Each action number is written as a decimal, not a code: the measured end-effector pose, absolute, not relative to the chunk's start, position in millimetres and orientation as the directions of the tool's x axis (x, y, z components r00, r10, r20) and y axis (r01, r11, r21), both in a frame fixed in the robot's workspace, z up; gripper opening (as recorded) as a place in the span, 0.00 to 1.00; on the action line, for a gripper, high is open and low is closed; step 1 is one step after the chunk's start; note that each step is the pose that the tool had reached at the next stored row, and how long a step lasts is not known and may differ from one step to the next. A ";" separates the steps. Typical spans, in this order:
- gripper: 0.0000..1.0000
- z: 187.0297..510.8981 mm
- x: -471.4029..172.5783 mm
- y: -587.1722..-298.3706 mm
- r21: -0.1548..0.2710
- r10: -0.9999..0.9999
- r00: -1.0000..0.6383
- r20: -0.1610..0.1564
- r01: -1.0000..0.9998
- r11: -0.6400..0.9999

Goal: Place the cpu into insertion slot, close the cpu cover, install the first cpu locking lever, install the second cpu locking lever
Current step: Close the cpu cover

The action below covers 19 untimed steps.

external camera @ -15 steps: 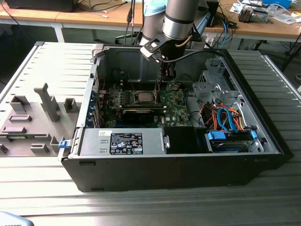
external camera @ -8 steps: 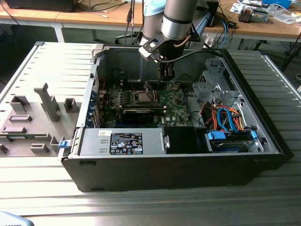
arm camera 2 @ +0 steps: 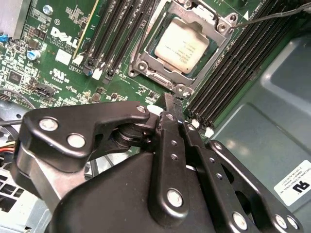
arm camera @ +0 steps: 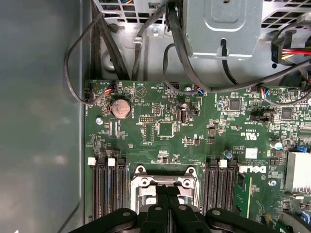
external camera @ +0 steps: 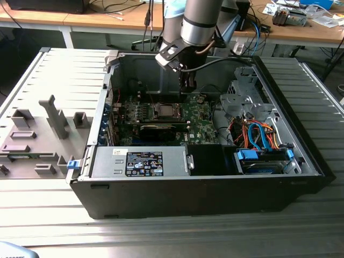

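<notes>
The cpu (arm camera 2: 182, 46), a silvery-grey square, lies flat in the insertion slot (external camera: 166, 111) on the green board. The cpu cover (arm camera 2: 216, 22), a metal frame with a window, lies down around it. A thin rod (arm camera 2: 272, 13) runs away from one corner of the slot. My gripper (arm camera 2: 168, 101) hangs just above the board beside the slot, its two black fingers pressed together with nothing between them. In the first wrist view the gripper (arm camera: 167, 190) sits over the slot's edge (arm camera: 146, 182). In the exterior view the gripper (external camera: 188, 86) hangs inside the open computer case, behind the slot.
Black memory slots (arm camera: 108, 187) flank the socket on both sides. A coin battery (arm camera: 120, 108) and black cables (arm camera: 180, 53) lie beyond it. A drive cage (external camera: 244, 99) and coloured cables (external camera: 258, 134) fill the case on the exterior view's right. Grey fixtures (external camera: 54, 115) stand outside on its left.
</notes>
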State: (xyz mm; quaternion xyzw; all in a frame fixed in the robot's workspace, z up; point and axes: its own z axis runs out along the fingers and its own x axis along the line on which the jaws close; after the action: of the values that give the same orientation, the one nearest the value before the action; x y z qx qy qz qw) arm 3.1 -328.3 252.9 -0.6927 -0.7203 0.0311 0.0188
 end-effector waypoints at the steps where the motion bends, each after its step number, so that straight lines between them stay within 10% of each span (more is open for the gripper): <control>1: 0.11 252.6 2.5 -328.2 -0.071 0.999 -0.040 -0.016 0.997 0.038; 19: 0.11 247.3 -5.6 -328.3 -0.071 0.999 -0.040 -0.016 0.997 0.038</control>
State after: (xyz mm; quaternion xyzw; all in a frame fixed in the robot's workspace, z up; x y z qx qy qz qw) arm -5.6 -328.3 247.3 -0.6927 -0.7203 0.0311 0.0187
